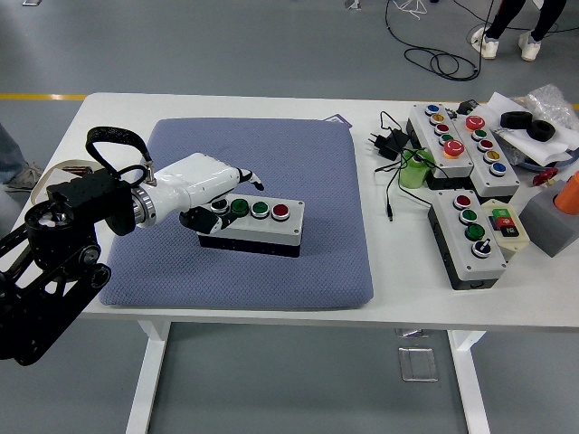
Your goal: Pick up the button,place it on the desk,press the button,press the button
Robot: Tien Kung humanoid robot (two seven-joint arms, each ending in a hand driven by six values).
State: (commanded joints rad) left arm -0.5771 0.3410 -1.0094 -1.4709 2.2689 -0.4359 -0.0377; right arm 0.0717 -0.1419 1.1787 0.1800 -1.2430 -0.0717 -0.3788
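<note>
A white button box [262,224] with a black base lies in the middle of the blue-grey mat [298,163]. Its top carries a black knob, two green buttons [250,208] and a red button [280,212]. My left hand [215,188], white with black fingertips, is low over the box's left end. It covers the knob and reaches the first green button. The fingers are still above the box top, not holding it. My right hand is out of sight.
Several more button boxes [461,145] [470,237] lie on the white table right of the mat, with black cables and a plug adapter [384,143]. A grey block with an orange part [556,212] stands at the right edge. A person's feet [502,41] show on the floor beyond.
</note>
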